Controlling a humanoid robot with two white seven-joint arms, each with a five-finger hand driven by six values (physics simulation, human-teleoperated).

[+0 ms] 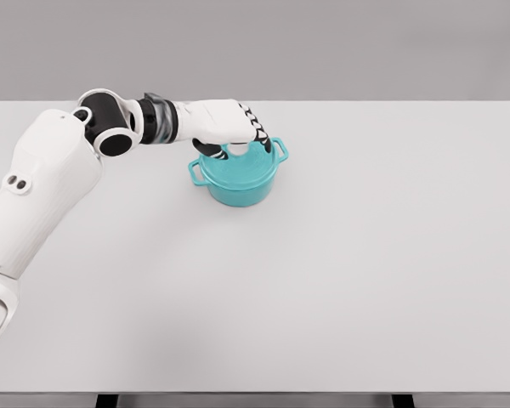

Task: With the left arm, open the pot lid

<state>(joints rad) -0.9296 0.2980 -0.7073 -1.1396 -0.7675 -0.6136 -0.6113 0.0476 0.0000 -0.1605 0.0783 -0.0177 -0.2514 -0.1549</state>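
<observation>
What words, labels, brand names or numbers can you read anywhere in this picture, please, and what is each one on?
None: no readable text shows in the head view.
The teal pot and its lid are plain, with no label or brand.
The left hand over the lid and its white arm carry no lettering.
The white table bears no marks.

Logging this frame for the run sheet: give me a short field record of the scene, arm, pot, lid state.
surface: plain white table
object: teal round pot with two side handles, far centre of the table
lid: teal lid seated on the pot, not lifted
left hand: white five-finger left hand over the lid, fingers curled down at its top
grasp: contact with the lid knob likely, knob itself hidden by the hand
right arm: not in view
task stage: lid not yet opened
</observation>
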